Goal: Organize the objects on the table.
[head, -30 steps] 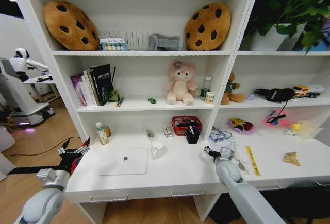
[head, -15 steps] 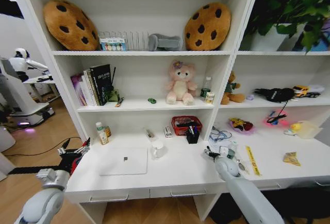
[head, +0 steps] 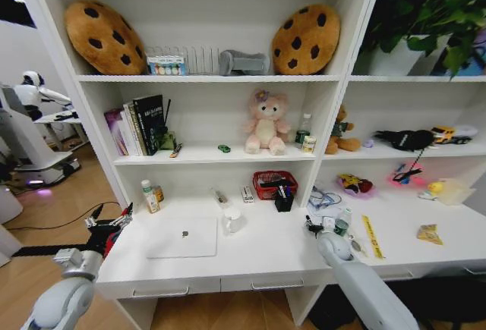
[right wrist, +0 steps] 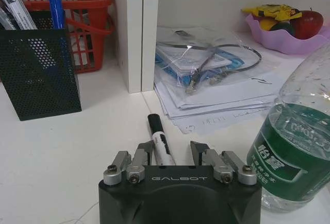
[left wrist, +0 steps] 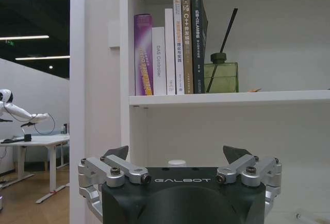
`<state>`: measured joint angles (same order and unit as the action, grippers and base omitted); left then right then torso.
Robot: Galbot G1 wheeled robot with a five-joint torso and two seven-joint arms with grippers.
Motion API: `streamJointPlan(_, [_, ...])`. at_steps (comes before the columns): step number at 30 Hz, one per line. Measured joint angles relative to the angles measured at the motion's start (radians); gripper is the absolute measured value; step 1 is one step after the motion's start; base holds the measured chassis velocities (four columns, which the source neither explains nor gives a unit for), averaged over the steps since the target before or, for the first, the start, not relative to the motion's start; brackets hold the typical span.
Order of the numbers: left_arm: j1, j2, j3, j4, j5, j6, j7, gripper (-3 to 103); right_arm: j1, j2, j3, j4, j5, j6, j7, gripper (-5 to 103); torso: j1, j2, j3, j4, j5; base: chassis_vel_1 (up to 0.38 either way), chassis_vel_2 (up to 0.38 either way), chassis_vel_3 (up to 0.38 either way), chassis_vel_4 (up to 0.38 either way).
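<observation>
On the white table (head: 266, 253) lies a closed silver laptop (head: 182, 237), with a white mug (head: 231, 220) beside it. My right gripper (head: 314, 227) is low over the desk's right part. In the right wrist view it (right wrist: 171, 151) is open, and a black-capped white marker pen (right wrist: 159, 140) lies on the table between its fingers, close to one fingertip (right wrist: 146, 149). My left gripper (head: 106, 221) hovers off the table's left end, open (left wrist: 178, 154) and holding nothing. A tiny green toy car (head: 223, 148) sits on the middle shelf.
A green-labelled water bottle (right wrist: 296, 147) stands right beside the right gripper. A black mesh pen holder (right wrist: 38, 72), a red basket (right wrist: 77, 13) and bagged cables on papers (right wrist: 206, 74) lie beyond it. A yellow ruler (head: 371, 237) lies to the right. Books (left wrist: 170, 44) fill the shelf's left.
The right gripper has edged slightly farther across the desk toward the bottle and the marker. The left arm has stayed still.
</observation>
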<state>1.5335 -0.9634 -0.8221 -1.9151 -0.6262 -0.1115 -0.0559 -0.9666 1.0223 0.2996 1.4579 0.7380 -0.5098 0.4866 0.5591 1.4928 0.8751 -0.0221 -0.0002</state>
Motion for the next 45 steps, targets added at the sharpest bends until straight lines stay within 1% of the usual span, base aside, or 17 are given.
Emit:
streamJointPlan(2, [0.000, 0.000, 0.000, 0.000, 0.000, 0.000, 0.000, 100, -0.006, 0.002, 0.004, 0.001, -0.006, 0.001, -0.003, 35, 0.000, 0.000, 0.000, -0.0001, -0.0001, 0.000, 0.000, 0.000, 0.000])
streamJointPlan(4, [0.000, 0.000, 0.000, 0.000, 0.000, 0.000, 0.000, 100, -0.009, 0.002, 0.005, 0.001, -0.008, 0.003, -0.004, 35, 0.000, 0.000, 0.000, -0.0001, 0.0000, 0.000, 0.000, 0.000, 0.000])
streamJointPlan(6, [0.000, 0.000, 0.000, 0.000, 0.000, 0.000, 0.000, 100, -0.014, 0.003, 0.008, 0.003, -0.011, 0.005, -0.007, 24, 0.000, 0.000, 0.000, 0.0000, -0.0001, 0.000, 0.000, 0.000, 0.000])
streamJointPlan(7, [0.000, 0.000, 0.000, 0.000, 0.000, 0.000, 0.000, 100, -0.014, 0.003, 0.008, 0.003, -0.011, 0.005, -0.007, 24, 0.000, 0.000, 0.000, 0.0000, -0.0001, 0.000, 0.000, 0.000, 0.000])
streamJointPlan(9, [0.000, 0.000, 0.000, 0.000, 0.000, 0.000, 0.000, 100, -0.021, 0.003, 0.012, 0.008, -0.020, 0.015, -0.014, 13, 0.000, 0.000, 0.000, -0.0001, 0.0002, 0.000, 0.000, 0.000, 0.000])
streamJointPlan(10, [0.000, 0.000, 0.000, 0.000, 0.000, 0.000, 0.000, 100, -0.024, 0.003, 0.014, 0.013, -0.027, 0.023, -0.021, 11, 0.000, 0.000, 0.000, -0.0003, 0.0003, 0.000, 0.000, 0.000, 0.000])
streamJointPlan(15, [0.000, 0.000, 0.000, 0.000, 0.000, 0.000, 0.000, 100, -0.041, 0.002, 0.024, 0.039, -0.072, 0.078, -0.058, 11, 0.000, 0.000, 0.000, -0.0004, 0.0008, 0.000, 0.000, 0.000, 0.000])
streamJointPlan(18, [0.000, 0.000, 0.000, 0.000, 0.000, 0.000, 0.000, 100, -0.076, 0.002, 0.041, 0.083, -0.180, 0.211, -0.138, 11, 0.000, 0.000, 0.000, -0.0003, 0.0004, 0.000, 0.000, 0.000, 0.000])
streamJointPlan(19, [0.000, 0.000, 0.000, 0.000, 0.000, 0.000, 0.000, 100, -0.076, 0.002, 0.041, 0.083, -0.180, 0.211, -0.138, 11, 0.000, 0.000, 0.000, -0.0003, 0.0004, 0.000, 0.000, 0.000, 0.000])
streamJointPlan(20, [0.000, 0.000, 0.000, 0.000, 0.000, 0.000, 0.000, 100, -0.085, 0.003, 0.046, 0.096, -0.204, 0.252, -0.160, 11, 0.000, 0.000, 0.000, -0.0004, 0.0005, 0.000, 0.000, 0.000, 0.000])
streamJointPlan(21, [0.000, 0.000, 0.000, 0.000, 0.000, 0.000, 0.000, 100, -0.097, 0.009, 0.053, 0.113, -0.250, 0.323, -0.199, 11, 0.000, 0.000, 0.000, -0.0004, 0.0000, 0.000, 0.000, 0.000, 0.000])
streamJointPlan(22, [0.000, 0.000, 0.000, 0.000, 0.000, 0.000, 0.000, 100, -0.097, 0.009, 0.053, 0.113, -0.250, 0.323, -0.199, 11, 0.000, 0.000, 0.000, -0.0004, 0.0000, 0.000, 0.000, 0.000, 0.000])
streamJointPlan(25, [0.000, 0.000, 0.000, 0.000, 0.000, 0.000, 0.000, 100, -0.088, 0.034, 0.054, 0.098, -0.351, 0.450, -0.265, 11, 0.000, 0.000, 0.000, -0.0004, 0.0002, 0.000, 0.000, 0.000, 0.000])
streamJointPlan(26, [0.000, 0.000, 0.000, 0.000, 0.000, 0.000, 0.000, 100, -0.088, 0.034, 0.054, 0.098, -0.351, 0.450, -0.265, 11, 0.000, 0.000, 0.000, -0.0004, 0.0002, 0.000, 0.000, 0.000, 0.000])
streamJointPlan(29, [0.000, 0.000, 0.000, 0.000, 0.000, 0.000, 0.000, 100, -0.047, 0.061, 0.046, 0.067, -0.413, 0.541, -0.310, 11, 0.000, 0.000, 0.000, -0.0001, 0.0001, 0.000, 0.000, 0.000, 0.000])
streamJointPlan(38, [0.000, 0.000, 0.000, 0.000, 0.000, 0.000, 0.000, 100, 0.053, 0.108, 0.014, -0.033, -0.475, 0.606, -0.355, 11, 0.000, 0.000, 0.000, 0.0000, 0.0001, 0.000, 0.000, 0.000, 0.000])
streamJointPlan(45, [0.000, 0.000, 0.000, 0.000, 0.000, 0.000, 0.000, 100, 0.179, 0.149, -0.005, -0.192, -0.538, 0.702, -0.418, 11, 0.000, 0.000, 0.000, -0.0001, 0.0000, 0.000, 0.000, 0.000, 0.000])
